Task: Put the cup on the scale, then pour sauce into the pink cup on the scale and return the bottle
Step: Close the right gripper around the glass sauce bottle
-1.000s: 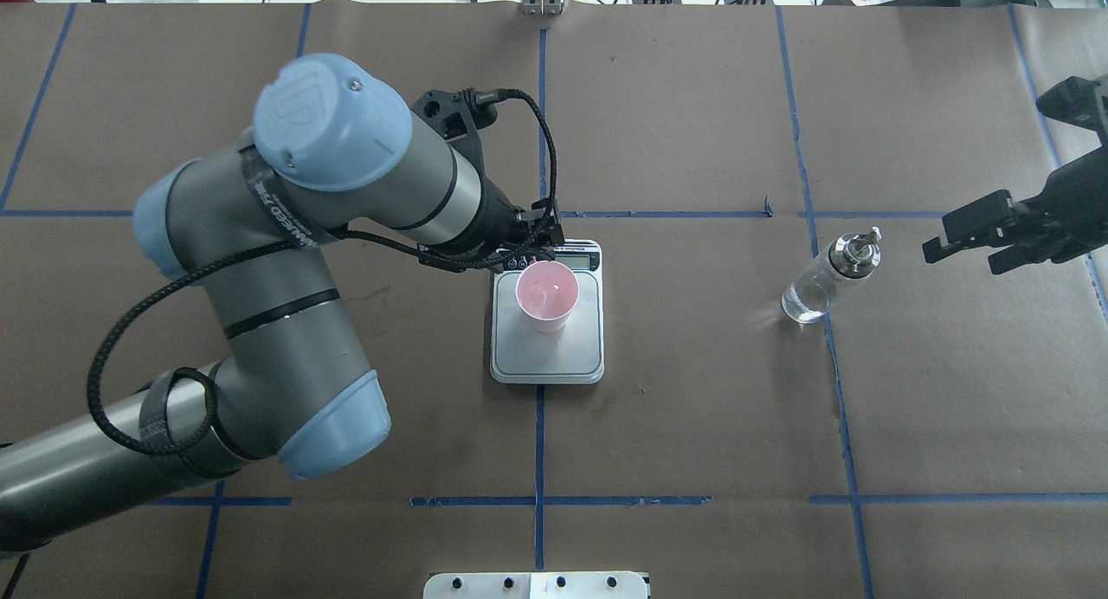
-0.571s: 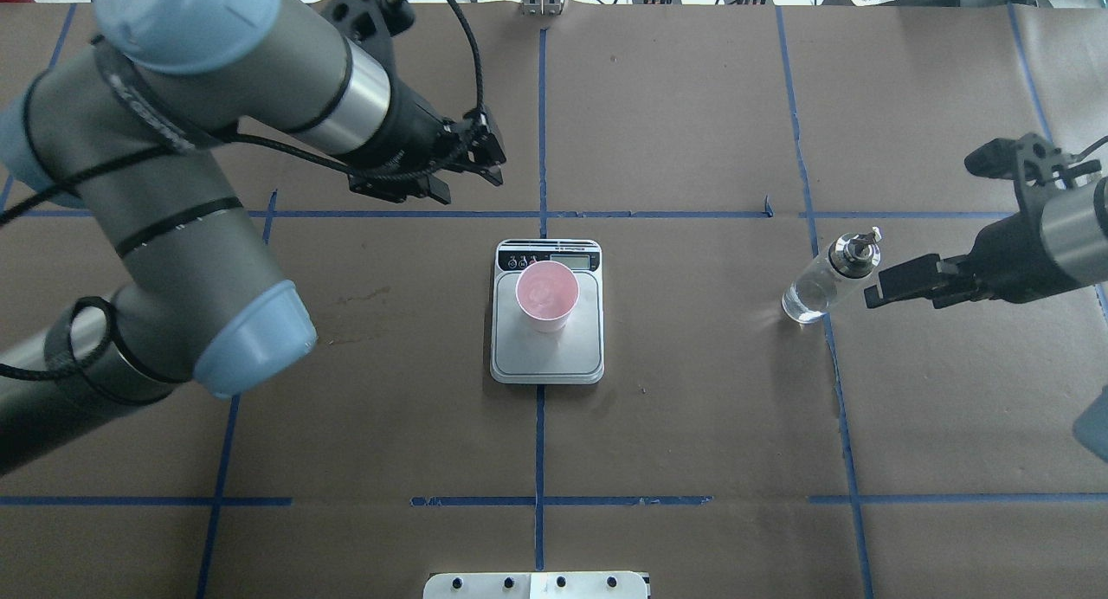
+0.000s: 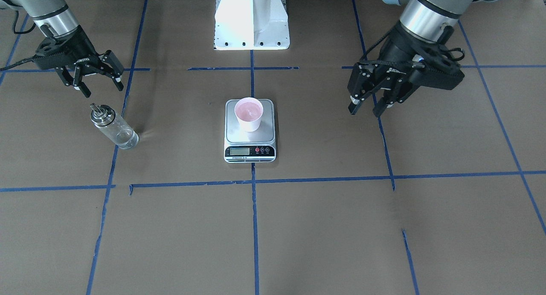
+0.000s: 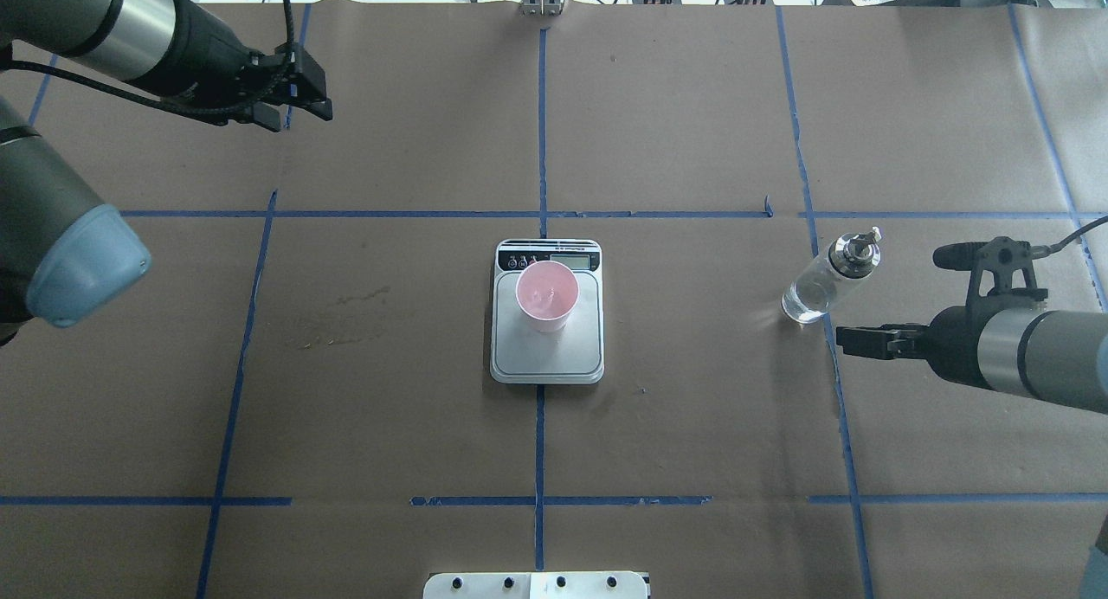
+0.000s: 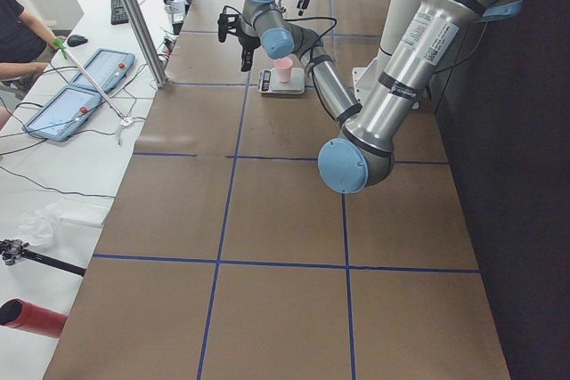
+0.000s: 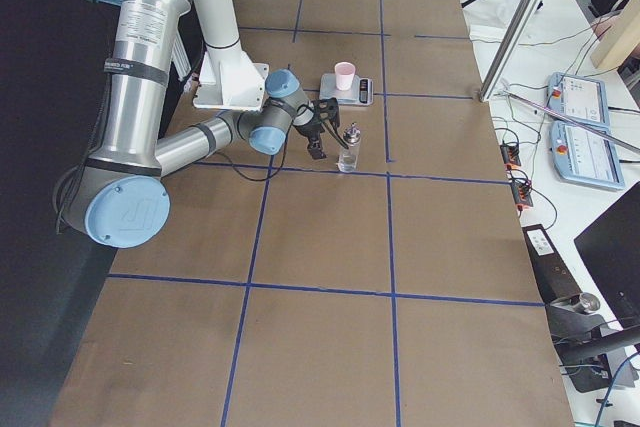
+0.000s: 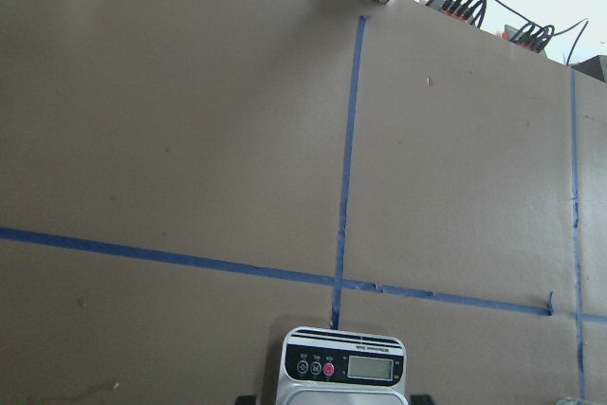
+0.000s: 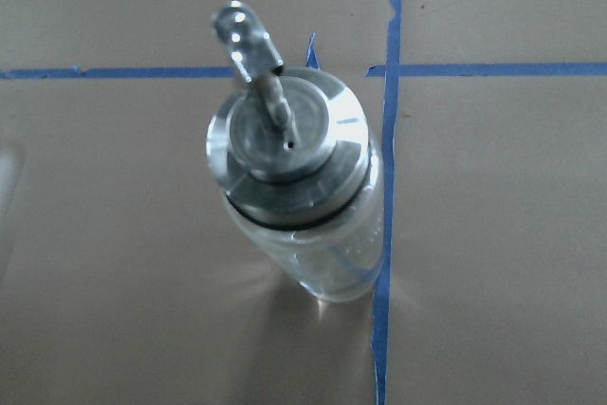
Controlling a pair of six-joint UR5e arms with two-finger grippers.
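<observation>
Left black two-finger gripper (image 3: 364, 112) is backing off, fingers spread; right gripper (image 3: 104, 90), also spread, is nearing upright clear glass bottle (image 3: 114, 128).

Opposed overhead and front views, scale (image 4: 547, 357) central in both.

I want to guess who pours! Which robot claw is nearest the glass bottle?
The right gripper: it hangs beside the glass bottle, jaws open. The left gripper is away on the scale's other side.
</observation>
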